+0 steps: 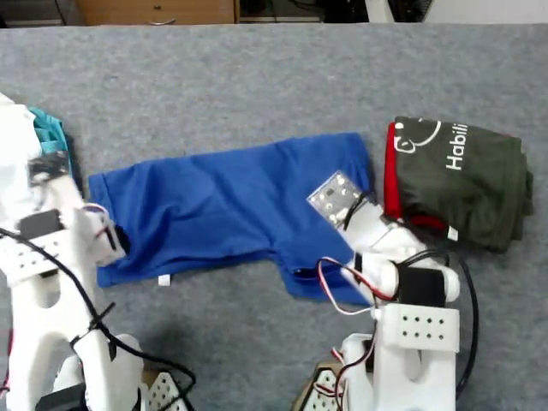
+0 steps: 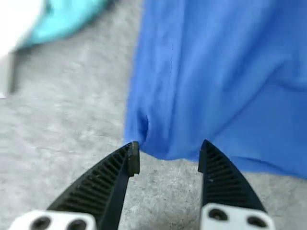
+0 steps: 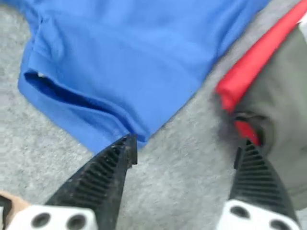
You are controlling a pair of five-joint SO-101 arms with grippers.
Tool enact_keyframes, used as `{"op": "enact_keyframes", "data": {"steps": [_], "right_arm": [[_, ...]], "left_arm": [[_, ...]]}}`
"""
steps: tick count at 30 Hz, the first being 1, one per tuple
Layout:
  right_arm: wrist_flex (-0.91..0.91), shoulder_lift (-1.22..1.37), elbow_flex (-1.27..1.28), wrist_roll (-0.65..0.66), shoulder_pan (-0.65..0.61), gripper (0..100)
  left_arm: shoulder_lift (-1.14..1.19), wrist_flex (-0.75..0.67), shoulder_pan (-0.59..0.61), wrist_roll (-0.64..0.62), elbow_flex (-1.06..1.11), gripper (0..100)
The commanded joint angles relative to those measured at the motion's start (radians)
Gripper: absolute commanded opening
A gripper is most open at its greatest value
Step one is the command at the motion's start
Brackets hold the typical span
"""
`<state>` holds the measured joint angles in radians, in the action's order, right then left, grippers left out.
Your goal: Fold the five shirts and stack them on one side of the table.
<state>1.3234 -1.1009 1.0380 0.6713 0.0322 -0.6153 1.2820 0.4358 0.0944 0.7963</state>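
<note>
Grey table (image 1: 257,77); teal shirt (image 1: 48,130) behind arm (image 1: 38,257)

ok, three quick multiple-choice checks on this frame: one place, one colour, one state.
1. Where is the folded dark green shirt?
A. on the blue shirt
B. beside the blue shirt, by the right arm
C. on the floor
2. Colour of the shirt folded under it?
A. yellow
B. red
C. white
3. The right end effector is:
A. open
B. shut on the blue shirt
C. shut on a cup
Key: 1 B, it lies off the blue shirt's edge; 2 B, a red shirt edge shows beneath; 3 A, its jaws stand apart, holding nothing.
</note>
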Motion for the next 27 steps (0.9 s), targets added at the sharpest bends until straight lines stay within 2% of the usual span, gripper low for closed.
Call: {"op": "enact_keyframes", "data": {"steps": [1,3,4,6,8,11,13,16,21,27], "right_arm": [[-0.032,0.008,-0.074,-0.021,-0.03,16.7],[-0.069,0.033,-0.074,-0.069,-0.077,1.2],[-0.091,0.054,-0.074,-0.083,-0.113,0.2],[-0.126,0.114,-0.073,-0.118,-0.174,5.3],[-0.184,0.186,-0.077,-0.164,-0.219,4.1],[-0.284,0.328,-0.077,-0.18,-0.259,1.7],[-0.33,0.432,-0.079,-0.178,-0.263,1.2],[-0.336,0.57,-0.105,-0.18,-0.262,1.2],[-0.288,0.67,-0.157,-0.173,-0.263,0.2],[-0.201,0.654,-0.14,-0.095,-0.265,0.2]], "left_arm": [[-0.027,0.072,0.064,-0.002,-0.187,21],[-0.027,0.117,0.069,-0.003,-0.275,17],[-0.027,0.138,0.061,-0.005,-0.316,13],[-0.024,0.149,0.031,-0.017,-0.381,2],[-0.016,0.135,-0.008,-0.052,-0.404,4],[-0.016,-0.038,-0.06,-0.164,-0.327,3],[-0.015,-0.178,-0.086,-0.167,-0.238,4],[-0.016,-0.308,-0.14,-0.155,-0.109,3],[-0.015,-0.445,-0.149,-0.158,0.031,3],[-0.015,-0.47,-0.149,-0.152,0.072,3]]}}
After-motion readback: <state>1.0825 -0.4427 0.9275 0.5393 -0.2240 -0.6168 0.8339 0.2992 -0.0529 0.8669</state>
